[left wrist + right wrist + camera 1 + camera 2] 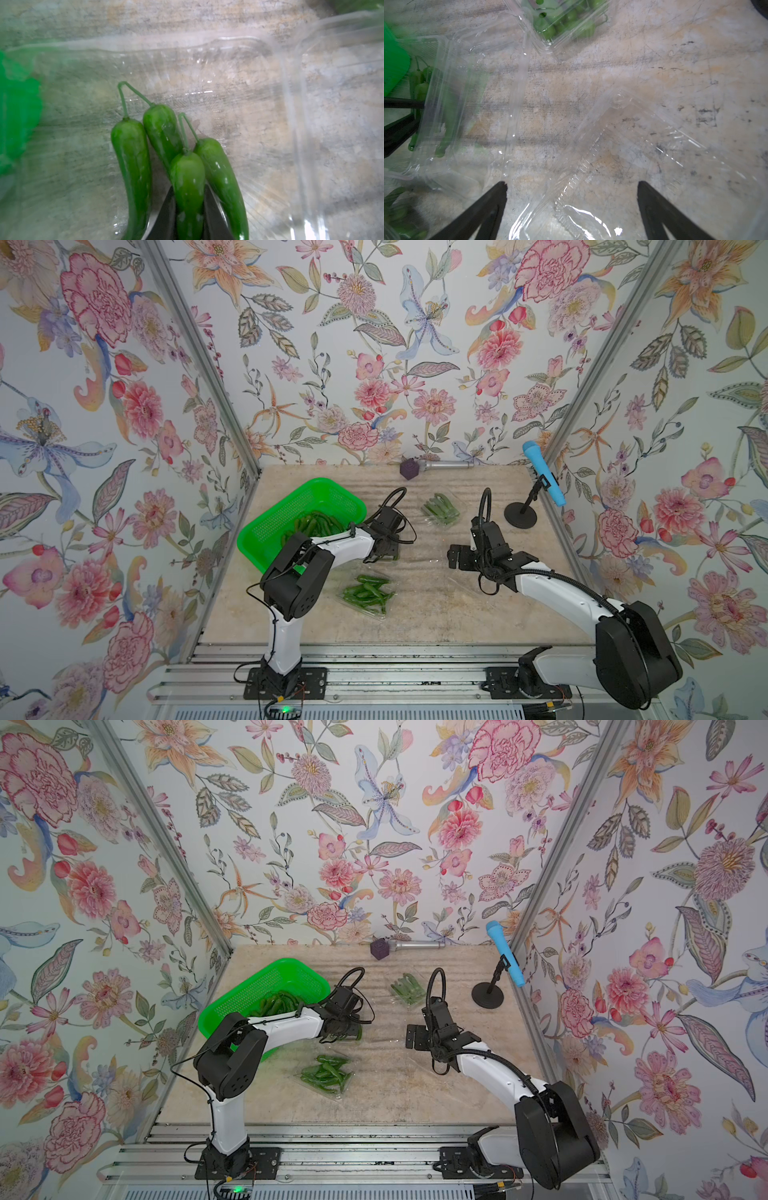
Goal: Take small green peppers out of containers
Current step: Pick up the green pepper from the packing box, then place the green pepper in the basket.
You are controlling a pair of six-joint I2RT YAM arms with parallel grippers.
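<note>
Green pepper between left fingers

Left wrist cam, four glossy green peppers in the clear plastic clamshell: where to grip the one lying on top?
Pinch the top glossy green pepper across its plump body, not the thin stem. Come down from above: it rides over its neighbours, leaving both flanks free, and the walls of the clear clamshell would likely block a sideways approach.
</note>
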